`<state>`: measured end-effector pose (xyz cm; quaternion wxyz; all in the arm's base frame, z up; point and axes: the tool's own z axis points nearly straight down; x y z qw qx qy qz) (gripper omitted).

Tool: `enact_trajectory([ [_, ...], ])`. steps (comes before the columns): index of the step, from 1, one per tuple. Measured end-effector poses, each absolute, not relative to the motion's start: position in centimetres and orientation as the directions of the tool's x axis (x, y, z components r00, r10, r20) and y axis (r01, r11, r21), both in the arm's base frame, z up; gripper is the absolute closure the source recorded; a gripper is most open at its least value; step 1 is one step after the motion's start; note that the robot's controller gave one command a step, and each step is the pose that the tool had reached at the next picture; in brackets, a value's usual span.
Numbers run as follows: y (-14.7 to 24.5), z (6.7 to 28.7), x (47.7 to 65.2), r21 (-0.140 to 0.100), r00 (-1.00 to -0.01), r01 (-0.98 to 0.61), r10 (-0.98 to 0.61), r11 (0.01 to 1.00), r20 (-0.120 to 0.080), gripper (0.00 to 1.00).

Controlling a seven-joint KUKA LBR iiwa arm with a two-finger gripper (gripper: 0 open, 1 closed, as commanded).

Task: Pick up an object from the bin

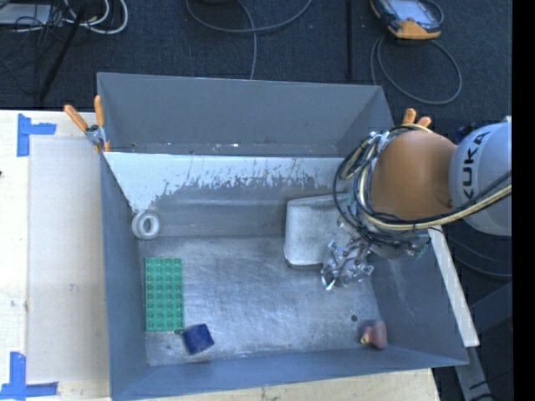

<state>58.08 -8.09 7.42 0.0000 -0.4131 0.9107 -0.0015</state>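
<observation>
Pale grey and flat, a squarish slab (308, 228) lay in the right half of the bin (251, 132), with the gripper (345, 272) low at the slab's near right corner; whether its jaws stood apart or together could not be made out. A good grasp would likely straddle that thin edge squarely, then lift straight up.

glare: far wall of bin (251, 153) | floor: evenly lit | surroundings: dim

Scuffed matt metal bin (251, 307); studded green plastic plate (164, 294); glossy orange cover (410, 174).
</observation>
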Motion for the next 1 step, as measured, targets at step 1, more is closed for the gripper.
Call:
enact_trajectory([
  [1, -7.41, 24.44, 57.19, -0.006, -0.648, -0.762, -0.762, 0.648, -0.005, 1.0],
])
